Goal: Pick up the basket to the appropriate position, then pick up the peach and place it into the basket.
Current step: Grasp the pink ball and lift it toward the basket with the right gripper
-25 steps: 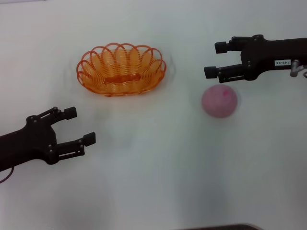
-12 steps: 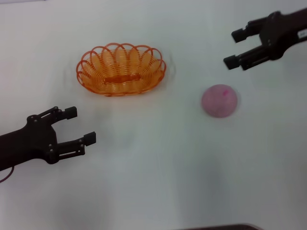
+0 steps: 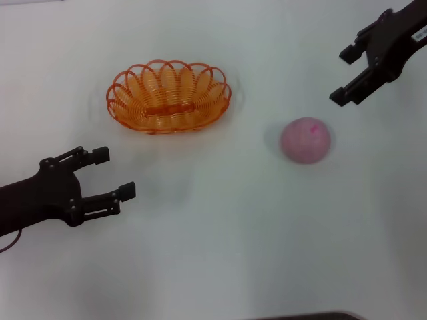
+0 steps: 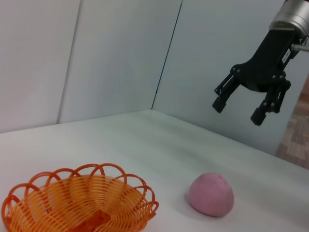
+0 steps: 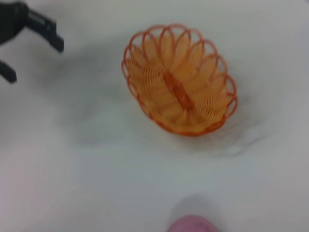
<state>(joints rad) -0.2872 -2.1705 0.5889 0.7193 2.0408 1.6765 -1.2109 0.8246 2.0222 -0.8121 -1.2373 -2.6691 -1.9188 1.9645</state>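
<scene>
An orange basket (image 3: pixel 168 97) sits on the white table (image 3: pixel 220 227) well left of the pink peach (image 3: pixel 305 140), while the left gripper (image 3: pixel 115 175) and raised right gripper (image 3: pixel 347 75) both hover spread and empty.

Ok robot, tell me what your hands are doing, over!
Left hand open, low, near basket. Right hand open, raised beyond peach. Basket empty, peach on table. Nothing between them.
</scene>
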